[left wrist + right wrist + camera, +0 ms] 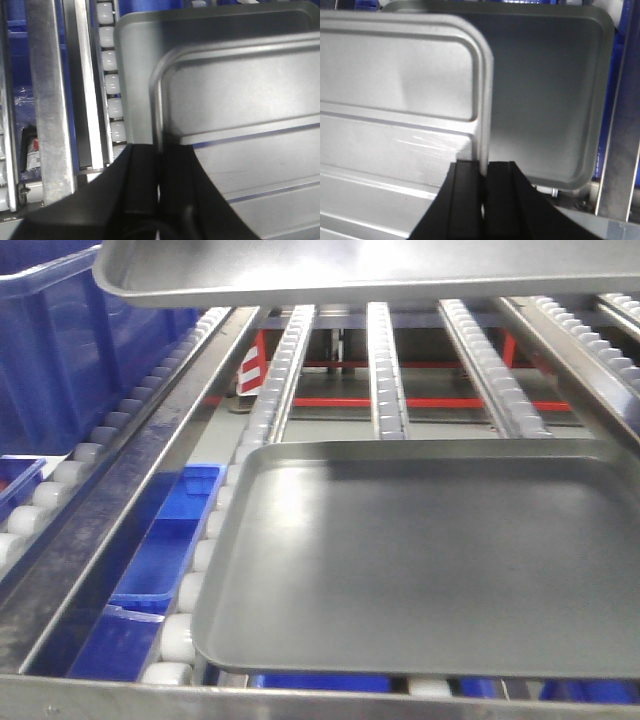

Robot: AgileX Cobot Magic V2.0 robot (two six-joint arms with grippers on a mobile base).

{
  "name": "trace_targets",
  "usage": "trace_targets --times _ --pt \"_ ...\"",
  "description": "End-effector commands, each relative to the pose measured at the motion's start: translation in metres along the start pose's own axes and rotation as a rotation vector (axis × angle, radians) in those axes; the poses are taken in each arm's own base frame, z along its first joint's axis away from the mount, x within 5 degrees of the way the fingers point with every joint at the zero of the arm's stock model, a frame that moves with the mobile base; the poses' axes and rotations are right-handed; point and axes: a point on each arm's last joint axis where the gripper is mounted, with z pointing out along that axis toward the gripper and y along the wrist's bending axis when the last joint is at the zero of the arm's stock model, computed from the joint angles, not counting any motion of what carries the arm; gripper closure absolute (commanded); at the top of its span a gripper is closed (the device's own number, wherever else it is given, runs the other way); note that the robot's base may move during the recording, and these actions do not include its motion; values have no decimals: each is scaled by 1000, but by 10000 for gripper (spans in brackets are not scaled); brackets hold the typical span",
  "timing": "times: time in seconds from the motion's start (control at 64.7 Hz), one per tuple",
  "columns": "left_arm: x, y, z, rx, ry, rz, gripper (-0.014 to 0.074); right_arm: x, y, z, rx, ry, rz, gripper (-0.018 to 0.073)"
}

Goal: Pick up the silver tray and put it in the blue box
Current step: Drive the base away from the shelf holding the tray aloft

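The silver tray (350,270) hangs in the air at the top of the front view, only its edge and underside showing. Its ridged base (250,115) fills the left wrist view, where my left gripper (160,160) is shut on its left rim. In the right wrist view the same silver tray (395,100) lies to the left, and my right gripper (484,167) is shut on its right rim. The blue box (60,350) stands at the far left, beside and partly under the raised tray. Neither gripper shows in the front view.
A larger flat grey sheet tray (430,560) rests on the roller rails (385,370) directly beneath the lifted one, also the grey sheet tray (135,75) (550,90) in both wrist views. Small shallow blue bins (170,540) sit below the rails at left. A metal frame bar (100,540) runs diagonally.
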Motion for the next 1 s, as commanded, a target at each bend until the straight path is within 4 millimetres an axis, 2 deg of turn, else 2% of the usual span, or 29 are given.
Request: trace_targets --times 0.0,0.989 --pt "-6 10 -20 -42 -66 27 694 -9 -6 -15 39 -104 -29 502" --pt "-6 10 -20 -42 -66 27 694 -9 -6 -15 39 -104 -29 502"
